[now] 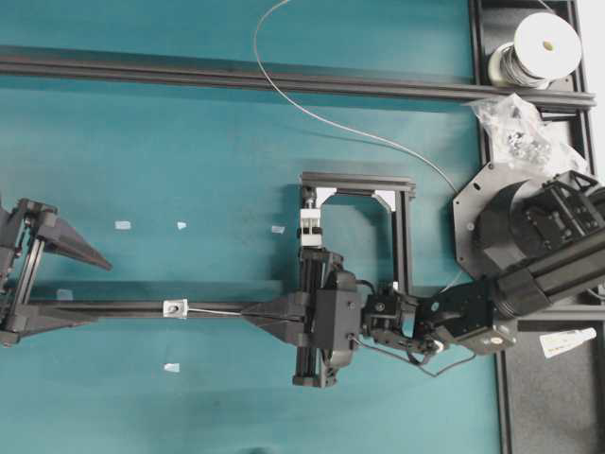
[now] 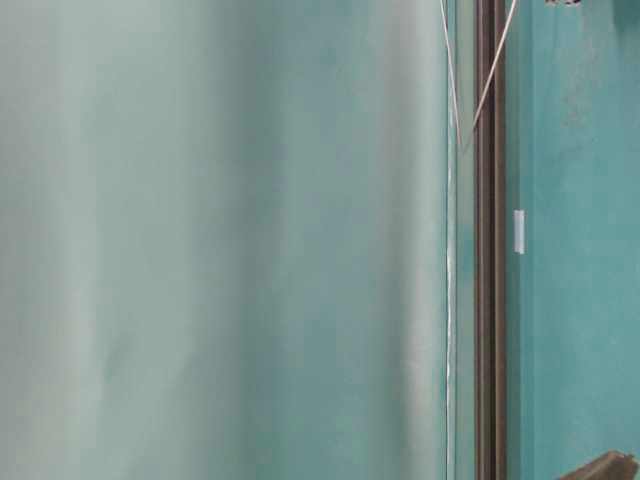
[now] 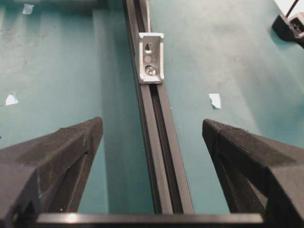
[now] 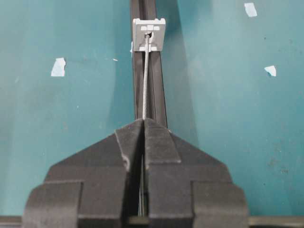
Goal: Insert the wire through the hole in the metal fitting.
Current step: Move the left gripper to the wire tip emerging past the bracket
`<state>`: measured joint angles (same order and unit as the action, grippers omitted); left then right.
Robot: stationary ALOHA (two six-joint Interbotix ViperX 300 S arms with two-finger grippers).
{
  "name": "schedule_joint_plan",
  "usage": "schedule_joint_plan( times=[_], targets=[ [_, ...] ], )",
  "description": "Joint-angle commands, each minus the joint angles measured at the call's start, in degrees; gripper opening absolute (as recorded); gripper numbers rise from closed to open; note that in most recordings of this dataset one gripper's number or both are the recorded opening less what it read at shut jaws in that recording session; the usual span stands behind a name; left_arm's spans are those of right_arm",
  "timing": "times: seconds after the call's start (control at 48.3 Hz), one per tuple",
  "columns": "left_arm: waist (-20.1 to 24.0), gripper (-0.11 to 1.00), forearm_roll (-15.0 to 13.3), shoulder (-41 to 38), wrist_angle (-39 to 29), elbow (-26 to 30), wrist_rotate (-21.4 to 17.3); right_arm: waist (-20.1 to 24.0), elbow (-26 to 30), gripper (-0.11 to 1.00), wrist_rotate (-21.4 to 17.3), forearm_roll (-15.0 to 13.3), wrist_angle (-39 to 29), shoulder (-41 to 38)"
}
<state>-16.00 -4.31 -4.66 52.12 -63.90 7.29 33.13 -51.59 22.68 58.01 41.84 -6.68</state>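
Right wrist view: right hand (image 4: pixel 144 124) pinches wire (image 4: pixel 146 80), tip at metal fitting (image 4: pixel 149 34).

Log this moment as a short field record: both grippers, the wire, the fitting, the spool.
right gripper: shut on the wire, pointing along the black rail at the metal fitting
wire tip: at the fitting's hole; whether it has passed through cannot be told
left gripper: open, astride the rail, short of the fitting, holding nothing
spool: top right in the overhead view, wire trailing from it in a long loop toward the right arm
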Motion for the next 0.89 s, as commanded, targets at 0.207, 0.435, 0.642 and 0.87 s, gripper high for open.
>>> schedule_joint_plan(
  times=[0.207, 0.435, 0.642, 0.87],
  targets=[
    [-0.09, 0.58, 0.09, 0.53, 0.26, 1.14, -0.09, -0.88, 2.46, -0.01, -0.09, -0.26, 1.41, -0.88],
    [-0.09, 0.58, 0.09, 0.44, 0.26, 1.41, -0.09, -1.85, 3.87, -0.01, 0.18, -0.70, 1.49, -2.11],
    [-0.09, 0.58, 0.09, -0.35, 0.26, 2.02, -0.09, -3.16, 5.89, -0.01, 0.18, -2.55, 1.41, -3.96],
    [0.09, 0.58, 0.09, -1.49, -0.97, 3.25, 0.09, -4.22, 7.65, -0.01, 0.18, -4.83, 1.32, -5.27]
  ],
)
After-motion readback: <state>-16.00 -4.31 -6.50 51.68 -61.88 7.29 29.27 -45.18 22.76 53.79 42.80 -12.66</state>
